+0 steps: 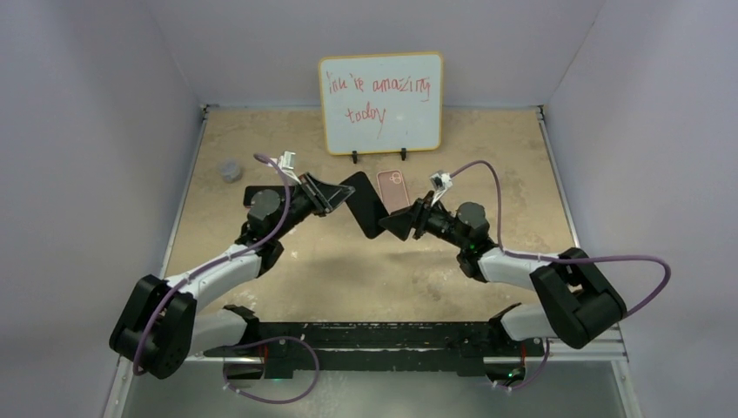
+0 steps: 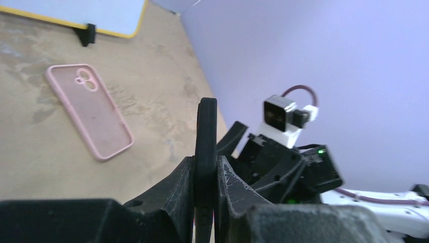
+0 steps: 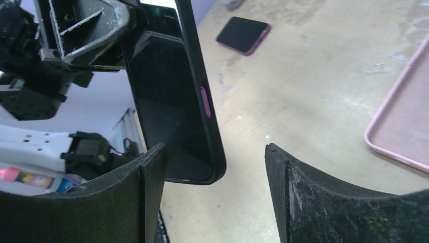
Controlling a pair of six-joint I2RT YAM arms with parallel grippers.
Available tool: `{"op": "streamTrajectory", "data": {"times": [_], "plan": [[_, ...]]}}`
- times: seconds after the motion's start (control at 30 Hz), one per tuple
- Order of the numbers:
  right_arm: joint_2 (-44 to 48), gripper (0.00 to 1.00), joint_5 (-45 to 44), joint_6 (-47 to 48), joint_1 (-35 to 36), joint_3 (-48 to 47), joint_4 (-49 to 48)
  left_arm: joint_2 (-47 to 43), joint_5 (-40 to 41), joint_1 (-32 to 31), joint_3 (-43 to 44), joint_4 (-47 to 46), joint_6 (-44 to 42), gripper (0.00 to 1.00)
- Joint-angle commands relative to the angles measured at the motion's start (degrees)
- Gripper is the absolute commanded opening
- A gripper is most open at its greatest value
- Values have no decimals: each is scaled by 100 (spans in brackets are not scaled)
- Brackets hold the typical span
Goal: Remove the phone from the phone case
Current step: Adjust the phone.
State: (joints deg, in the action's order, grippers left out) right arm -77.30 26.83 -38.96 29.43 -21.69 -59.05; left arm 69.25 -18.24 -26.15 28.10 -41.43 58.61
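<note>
Left claw [image 2: 206, 169] pinching black phone case [image 2: 206, 126]; right claw [image 3: 215, 152] spread, case corner between.

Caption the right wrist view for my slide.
Left gripper holds the black-cased phone inside the open right gripper; a pink case lies nearby.

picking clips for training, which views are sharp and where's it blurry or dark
Top external view: even light, sharp, whiteboard writing readable, soft shadows on the table. Left wrist view: the left gripper and the black phone it pinches look crisp up close, the pink case softer. Right wrist view: the open right gripper is dark and grainy, the table beyond bright.
</note>
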Motion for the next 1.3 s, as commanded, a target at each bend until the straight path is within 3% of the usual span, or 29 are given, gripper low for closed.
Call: {"op": "streamTrajectory", "data": {"times": [0.0,0.13,0.37,0.47,0.57,0.67,0.77,1.07,1.27], "plan": [[-217,72,803,-751,-32,-7,-1226,-352,-266,31,-94,-1097,790,0],[-374,64,1038,-1179,-26,-5,-1899,-456,-392,32,-208,-1524,1156,0],[-488,35,1316,-1635,-32,-125,-2611,-468,-453,31,-270,-1684,1282,0],[-452,17,1340,-1728,-33,-194,-2703,-386,-523,36,-233,-1709,1273,0],[-364,0,1216,-1825,-28,-191,-2774,-354,-474,25,-259,-1596,1168,16],[-326,0,1136,-1996,-33,-248,-2675,-281,-509,22,-293,-1596,1222,34],[-342,0,970,-2201,-34,-338,-2686,-176,-702,-5,-211,-1538,1033,45],[-718,0,743,-3043,-32,-399,-3257,-3,-566,-213,-312,-1477,817,51],[-1040,0,613,-3567,-31,-437,-3800,526,-631,-425,-270,-2153,1005,48]]}}
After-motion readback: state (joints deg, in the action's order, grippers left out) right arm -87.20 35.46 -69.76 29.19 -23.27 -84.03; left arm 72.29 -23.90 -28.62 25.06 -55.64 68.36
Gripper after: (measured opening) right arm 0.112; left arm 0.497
